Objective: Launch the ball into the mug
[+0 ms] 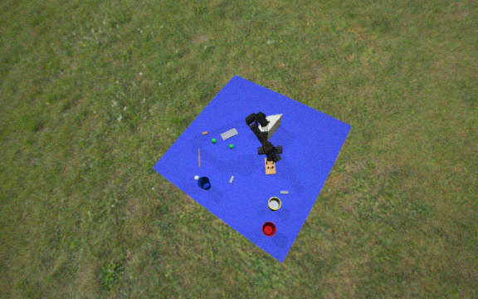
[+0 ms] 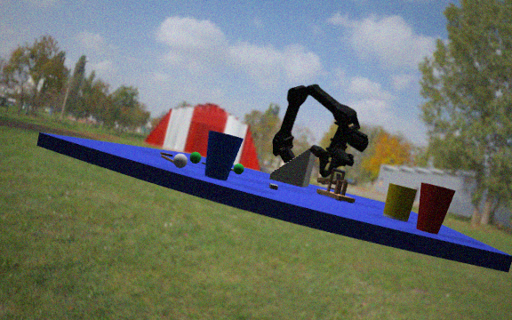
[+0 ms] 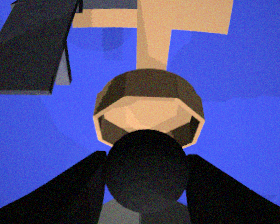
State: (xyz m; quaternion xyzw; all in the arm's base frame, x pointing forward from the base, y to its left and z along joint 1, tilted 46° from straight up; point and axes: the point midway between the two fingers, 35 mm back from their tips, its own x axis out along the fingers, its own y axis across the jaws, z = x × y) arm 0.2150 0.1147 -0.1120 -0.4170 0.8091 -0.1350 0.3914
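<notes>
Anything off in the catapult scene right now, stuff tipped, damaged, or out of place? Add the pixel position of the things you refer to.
Nothing stands out: the yellow mug (image 1: 275, 203) (image 2: 400, 203), red cup (image 1: 269, 228) (image 2: 435, 209) and blue cup (image 1: 204, 183) (image 2: 223, 156) stand upright. The catapult (image 1: 270, 169) (image 2: 337, 192) shows no visible damage.

Ball between fingers: dark, matt, smooth. Fingers: matt black, plastic-looking. Catapult cup just beyond fingers: pale wood look, faceted, flat finish. Catapult arm farther beyond fingers: same wood look, smooth. Mat beneath fingers: matt blue, fine speckle; cloth or plastic, cannot tell.
</notes>
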